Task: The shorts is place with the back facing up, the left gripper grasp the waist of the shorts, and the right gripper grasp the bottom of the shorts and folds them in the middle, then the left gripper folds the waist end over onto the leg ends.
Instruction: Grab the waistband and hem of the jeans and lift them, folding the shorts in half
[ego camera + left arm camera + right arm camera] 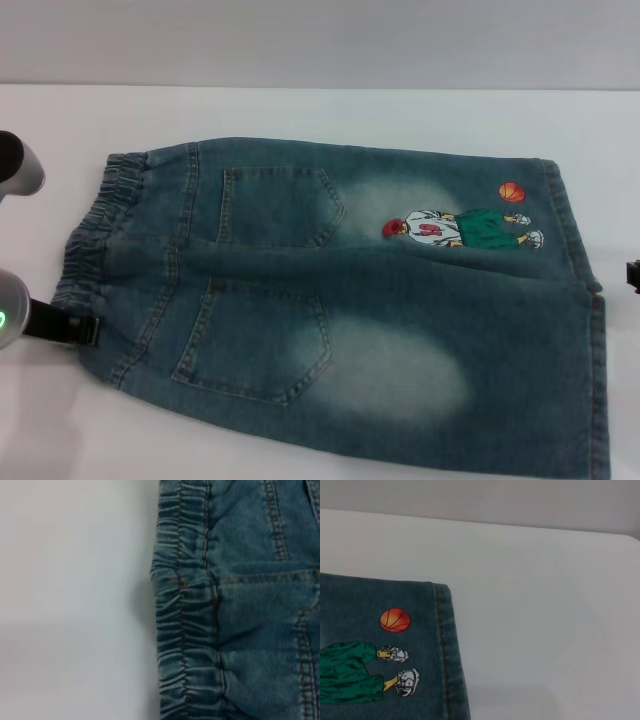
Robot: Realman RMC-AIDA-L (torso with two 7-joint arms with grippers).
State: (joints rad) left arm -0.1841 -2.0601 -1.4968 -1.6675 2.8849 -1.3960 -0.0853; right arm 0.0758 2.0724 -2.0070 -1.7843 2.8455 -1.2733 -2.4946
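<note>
The blue denim shorts (pixel 330 300) lie flat on the white table (pixel 300 110), back pockets facing up. The elastic waist (pixel 95 235) is at the left and the leg hems (pixel 580 290) are at the right. A cartoon print with an orange basketball (pixel 511 192) sits on the far leg. My left gripper (pixel 70 325) is at the near corner of the waist, closing on the fabric. Only a black edge of my right gripper (pixel 633 275) shows, beside the leg hems. The left wrist view looks down on the gathered waistband (pixel 185 630). The far leg's hem corner (pixel 445 630) is at the lower left of the right wrist view.
White tabletop (pixel 545 605) surrounds the shorts, with bare room beyond the hems and left of the waist (pixel 75 600). A grey wall (pixel 320 40) runs behind the table's far edge. The near hem reaches the bottom of the head view.
</note>
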